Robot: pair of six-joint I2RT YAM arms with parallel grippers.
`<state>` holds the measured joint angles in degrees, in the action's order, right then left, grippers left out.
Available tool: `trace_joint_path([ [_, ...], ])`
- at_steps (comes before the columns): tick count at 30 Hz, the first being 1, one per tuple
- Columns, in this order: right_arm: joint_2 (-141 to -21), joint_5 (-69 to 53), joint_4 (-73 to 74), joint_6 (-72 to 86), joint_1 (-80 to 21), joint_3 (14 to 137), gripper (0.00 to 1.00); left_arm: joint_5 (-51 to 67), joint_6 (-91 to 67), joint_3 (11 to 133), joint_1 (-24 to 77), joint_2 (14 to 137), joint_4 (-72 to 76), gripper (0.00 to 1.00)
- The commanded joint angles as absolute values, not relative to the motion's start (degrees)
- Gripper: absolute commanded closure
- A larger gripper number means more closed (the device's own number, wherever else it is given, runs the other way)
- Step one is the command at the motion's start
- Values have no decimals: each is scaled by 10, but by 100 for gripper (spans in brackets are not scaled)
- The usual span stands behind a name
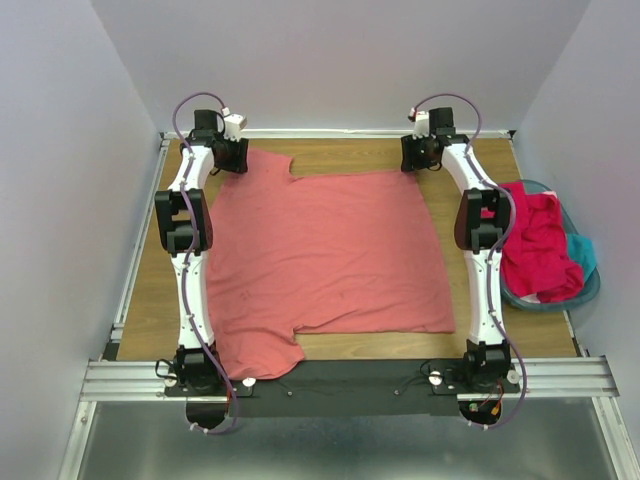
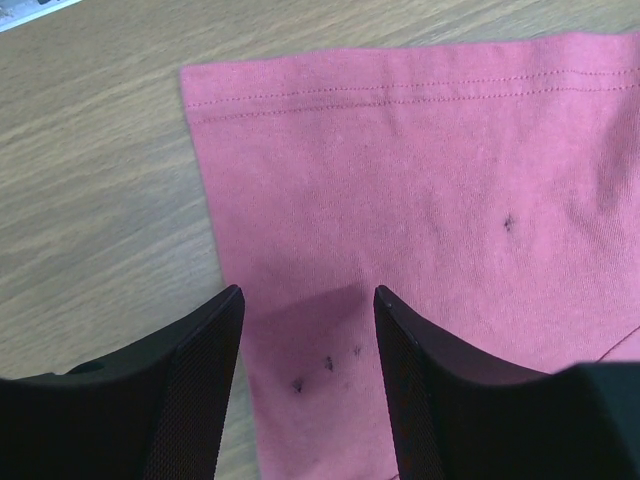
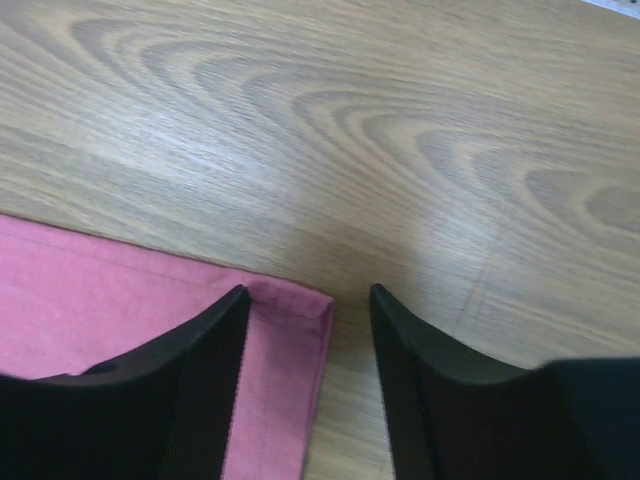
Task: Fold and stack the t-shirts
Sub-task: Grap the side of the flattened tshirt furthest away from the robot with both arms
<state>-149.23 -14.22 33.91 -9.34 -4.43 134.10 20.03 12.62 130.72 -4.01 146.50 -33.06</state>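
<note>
A large salmon-pink t-shirt [image 1: 320,250] lies spread flat on the wooden table [image 1: 340,155]. My left gripper [image 1: 232,152] is open above the shirt's far left sleeve; in the left wrist view the sleeve [image 2: 420,200] with its stitched hem lies under the gripper [image 2: 308,300]. My right gripper [image 1: 424,150] is open above the shirt's far right corner; in the right wrist view that hemmed corner [image 3: 290,330] lies between the spread jaws of the gripper [image 3: 308,295]. A magenta-red t-shirt [image 1: 538,245] and a teal one [image 1: 583,252] lie bunched in the basket.
A round teal plastic basket [image 1: 592,290] sits at the table's right edge. Bare wood [image 3: 400,150] shows beyond the shirt's far edge. White walls close the table on three sides. A black strip [image 1: 340,375] runs along the near edge.
</note>
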Motion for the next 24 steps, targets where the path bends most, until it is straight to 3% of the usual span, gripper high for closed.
trace_joint_path([
  [1, -1521, -167, 350, -88, -55, 1332, 49, 193, 135, 1296, -42, 1461, -345, 37],
  [9, -1506, -174, 350, -95, -55, 1302, 67, 192, 139, 1300, -44, 1448, -363, 36],
  [15, -1502, -177, 351, -98, -55, 1303, 87, 185, 145, 1291, -44, 1448, -372, 36],
  [17, -1500, -173, 351, -98, -55, 1303, 99, 185, 145, 1288, -45, 1449, -372, 36],
  [24, -1495, -171, 351, -108, -55, 1302, 99, 154, 137, 1296, -45, 1457, -365, 37],
])
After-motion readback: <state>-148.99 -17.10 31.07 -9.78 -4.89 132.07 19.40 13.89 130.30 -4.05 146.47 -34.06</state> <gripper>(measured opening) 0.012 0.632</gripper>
